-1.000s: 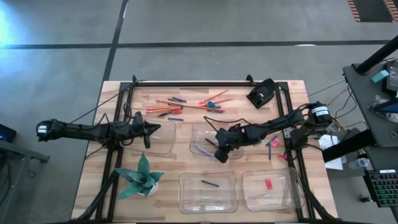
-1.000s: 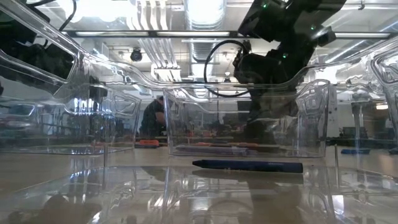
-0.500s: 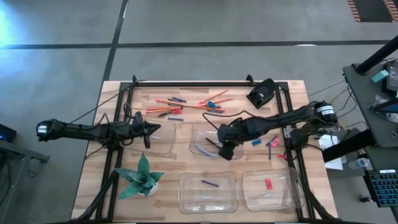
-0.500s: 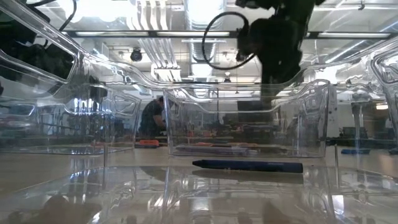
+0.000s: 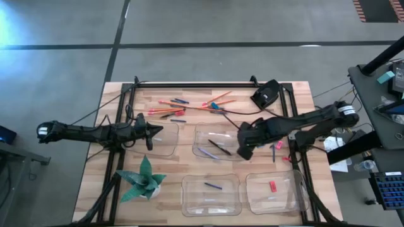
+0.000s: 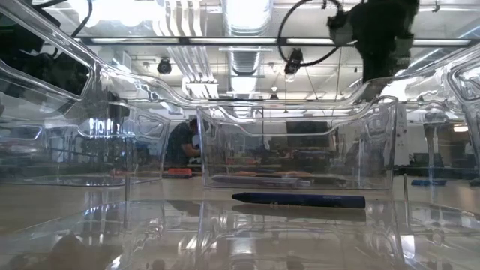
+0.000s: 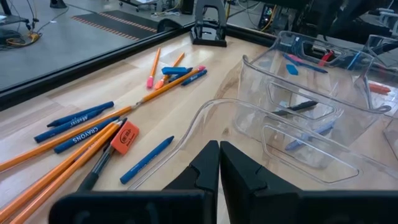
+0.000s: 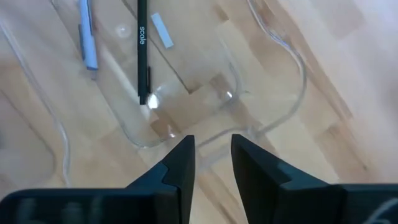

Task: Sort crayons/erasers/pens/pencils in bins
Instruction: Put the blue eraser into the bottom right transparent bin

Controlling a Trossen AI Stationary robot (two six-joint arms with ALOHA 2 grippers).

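My right gripper (image 5: pixel 243 151) (image 8: pixel 211 152) hangs open above the right end of the middle bin (image 5: pixel 201 133), with nothing between its fingers. A black pen (image 8: pixel 142 50) (image 5: pixel 219 147) and a light blue pen (image 8: pixel 87 34) lie flat on that bin's floor. My left gripper (image 5: pixel 149 133) (image 7: pixel 219 165) is shut and empty at the left bin's (image 5: pixel 167 148) rim. Orange pencils (image 5: pixel 189 107) (image 7: pixel 74 146), blue crayons (image 7: pixel 78 115) and a red eraser (image 7: pixel 125 137) lie loose at the table's far side. A red eraser (image 5: pixel 273 186) lies in the near right bin (image 5: pixel 297 195).
A dark crayon (image 5: pixel 213 185) (image 6: pixel 300 200) lies in the near middle bin (image 5: pixel 189 198). A green folded-paper plant (image 5: pixel 144 180) stands near left. A black device (image 5: pixel 265 94) sits far right. A few loose pieces (image 5: pixel 276 146) lie right of the middle bin.
My right gripper has risen out of the middle bin and gone toward the table's right edge, tipping to point more steeply down. The black pen stays lying on the bin's floor where the gripper stood.
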